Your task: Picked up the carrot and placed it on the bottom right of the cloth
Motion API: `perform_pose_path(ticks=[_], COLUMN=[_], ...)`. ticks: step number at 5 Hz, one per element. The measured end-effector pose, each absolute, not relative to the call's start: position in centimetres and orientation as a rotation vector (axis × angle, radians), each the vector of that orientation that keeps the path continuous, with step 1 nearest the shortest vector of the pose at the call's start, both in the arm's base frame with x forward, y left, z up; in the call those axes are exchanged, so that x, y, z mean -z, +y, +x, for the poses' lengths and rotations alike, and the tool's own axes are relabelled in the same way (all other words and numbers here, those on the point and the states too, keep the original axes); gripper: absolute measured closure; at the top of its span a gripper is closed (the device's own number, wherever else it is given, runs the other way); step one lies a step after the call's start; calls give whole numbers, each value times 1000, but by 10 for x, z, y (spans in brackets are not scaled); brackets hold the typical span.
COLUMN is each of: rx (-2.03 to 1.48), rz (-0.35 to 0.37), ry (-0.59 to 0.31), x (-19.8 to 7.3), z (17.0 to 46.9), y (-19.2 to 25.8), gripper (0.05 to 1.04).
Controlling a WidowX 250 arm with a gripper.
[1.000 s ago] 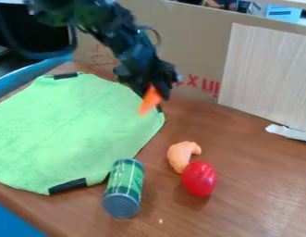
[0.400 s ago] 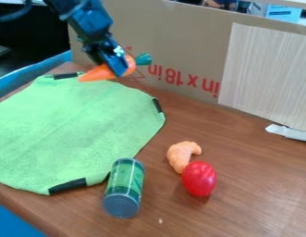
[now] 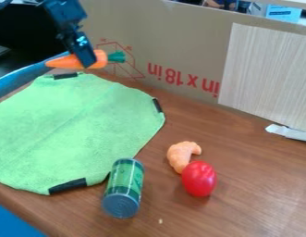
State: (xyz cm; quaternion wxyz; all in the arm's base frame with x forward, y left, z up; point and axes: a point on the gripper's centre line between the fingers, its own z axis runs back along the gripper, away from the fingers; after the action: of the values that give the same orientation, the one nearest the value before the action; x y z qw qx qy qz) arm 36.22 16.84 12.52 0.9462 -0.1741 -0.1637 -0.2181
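Camera view: the gripper hung near the upper left, its jaws clamped on the middle of the carrot. The carrot's tapered end stuck out on the view's left of the jaws, its green top on their right. Below the jaws, the green cloth lay spread on the bench. Farther down and right from them lay a green can, and right of that, an orange curved piece beside a red oval one. Cardboard stood behind.
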Motion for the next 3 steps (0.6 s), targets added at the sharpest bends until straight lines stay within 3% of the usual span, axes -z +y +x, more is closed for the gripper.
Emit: perform_pose_path(ticks=[2,3], rx=[629,771], rz=[-351,-281], ry=[-342,-426], x=[-106,-106], z=[360,361], y=[210,224], gripper=[587,587])
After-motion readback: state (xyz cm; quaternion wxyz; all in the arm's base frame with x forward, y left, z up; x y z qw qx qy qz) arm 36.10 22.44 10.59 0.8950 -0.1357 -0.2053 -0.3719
